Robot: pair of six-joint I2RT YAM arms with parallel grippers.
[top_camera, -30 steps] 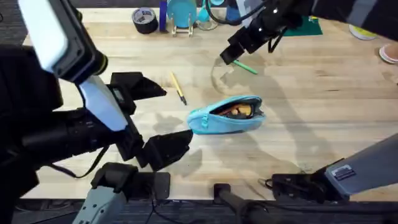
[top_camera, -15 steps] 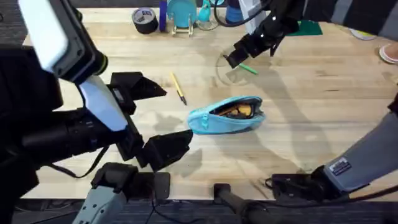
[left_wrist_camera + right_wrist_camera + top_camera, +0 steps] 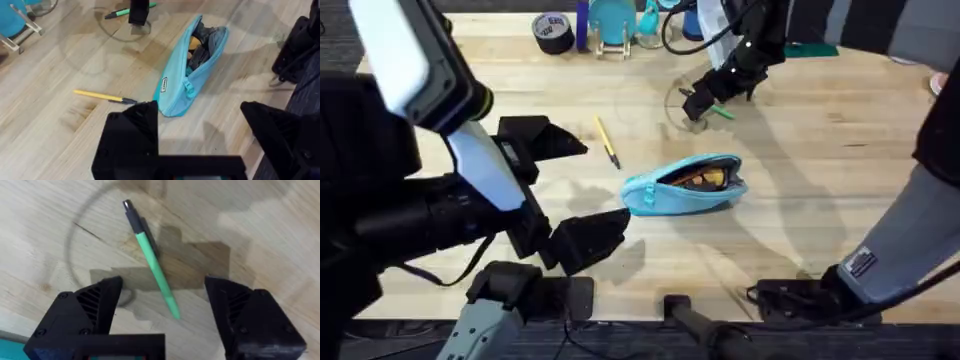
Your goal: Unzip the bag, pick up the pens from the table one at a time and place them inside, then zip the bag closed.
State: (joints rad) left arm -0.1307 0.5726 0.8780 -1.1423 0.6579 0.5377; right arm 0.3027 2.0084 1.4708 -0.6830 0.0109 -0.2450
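The bag (image 3: 685,184) lies mid-table (image 3: 800,180) with its zip already open and dark and yellow contents showing; the yellow pen (image 3: 607,141) lies at its ten o'clock, a little apart, and the green pen (image 3: 151,260) at its one o'clock, flat on the wood; the right gripper (image 3: 162,310) hangs just over the green pen, jaws wide, one finger either side of the barrel; the step in hand is judged to be picking up that pen; to do it well, centre on the barrel's middle rather than the dark clip end, come straight down until the fingertips nearly meet the wood, then close squarely across it so it cannot roll or pivot; the left gripper (image 3: 200,145) waits wide open at the bag's eight o'clock, holding nothing.
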